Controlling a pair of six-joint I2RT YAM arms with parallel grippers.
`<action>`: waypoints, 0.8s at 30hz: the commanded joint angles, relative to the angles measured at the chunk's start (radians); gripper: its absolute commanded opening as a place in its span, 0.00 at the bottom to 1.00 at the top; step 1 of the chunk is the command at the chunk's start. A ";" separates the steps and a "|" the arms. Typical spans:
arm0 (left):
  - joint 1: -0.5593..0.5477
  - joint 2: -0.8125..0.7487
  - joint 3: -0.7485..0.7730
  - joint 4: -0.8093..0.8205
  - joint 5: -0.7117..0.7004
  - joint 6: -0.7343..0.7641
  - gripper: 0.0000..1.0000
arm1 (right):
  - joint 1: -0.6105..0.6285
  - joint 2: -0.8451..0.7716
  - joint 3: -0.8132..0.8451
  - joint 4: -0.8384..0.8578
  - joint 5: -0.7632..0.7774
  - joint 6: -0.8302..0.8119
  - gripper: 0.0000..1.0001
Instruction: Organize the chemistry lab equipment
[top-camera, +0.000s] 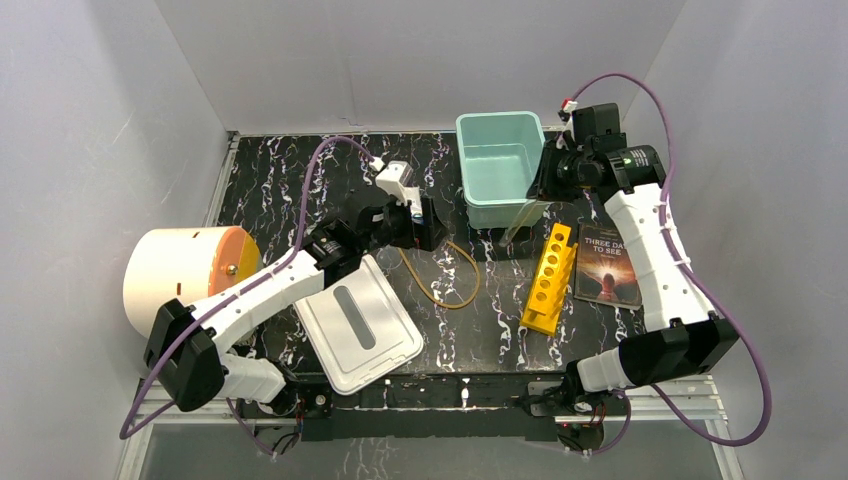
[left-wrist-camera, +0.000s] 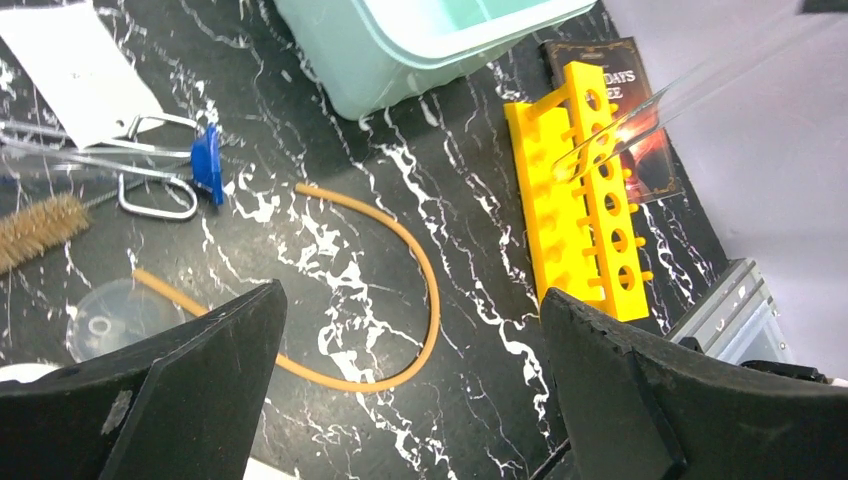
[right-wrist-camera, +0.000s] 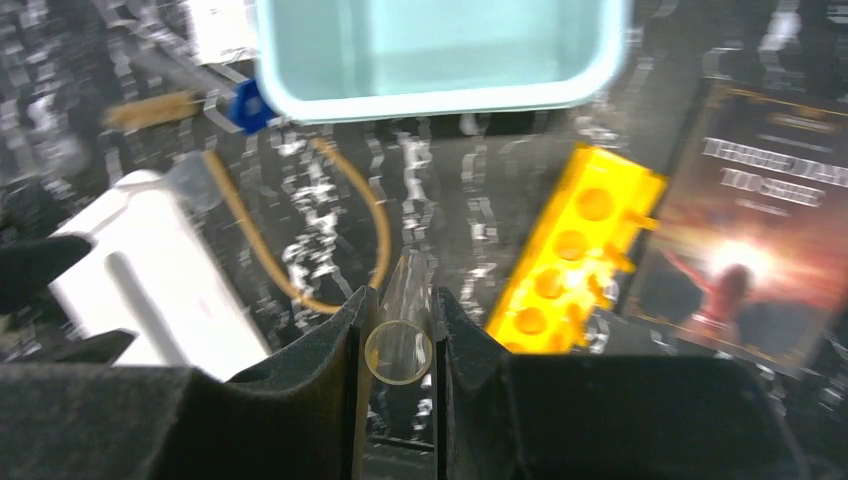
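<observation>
A glass test tube (right-wrist-camera: 405, 290) is pinched by the right fingers (right-wrist-camera: 340, 370), slanted downward near the teal bin's near right corner. The yellow rack (right-wrist-camera: 570, 250) lies beside its tip, toward the right edge. The left fingers (left-wrist-camera: 200, 380) are spread above the amber tubing loop (left-wrist-camera: 420, 270).

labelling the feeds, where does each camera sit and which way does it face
Top external: above and behind the bases, looking down on the table; both arms show.
Left wrist: on the left arm, looking down at the amber tubing; the open left claw frames the bottom.
Right wrist: on the right arm, facing the teal bin; the right claw is shut on a glass tube.
Shared: both wrist views show the yellow rack and the tubing.
</observation>
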 joint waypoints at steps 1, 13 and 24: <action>0.001 -0.023 -0.012 -0.059 -0.043 -0.055 0.98 | -0.003 -0.023 0.059 -0.049 0.264 -0.046 0.24; 0.006 -0.013 -0.031 -0.090 -0.047 -0.061 0.98 | -0.003 0.026 0.091 -0.039 0.412 -0.050 0.24; 0.008 -0.004 -0.049 -0.080 -0.033 -0.085 0.98 | -0.026 -0.028 -0.093 0.120 0.442 -0.026 0.24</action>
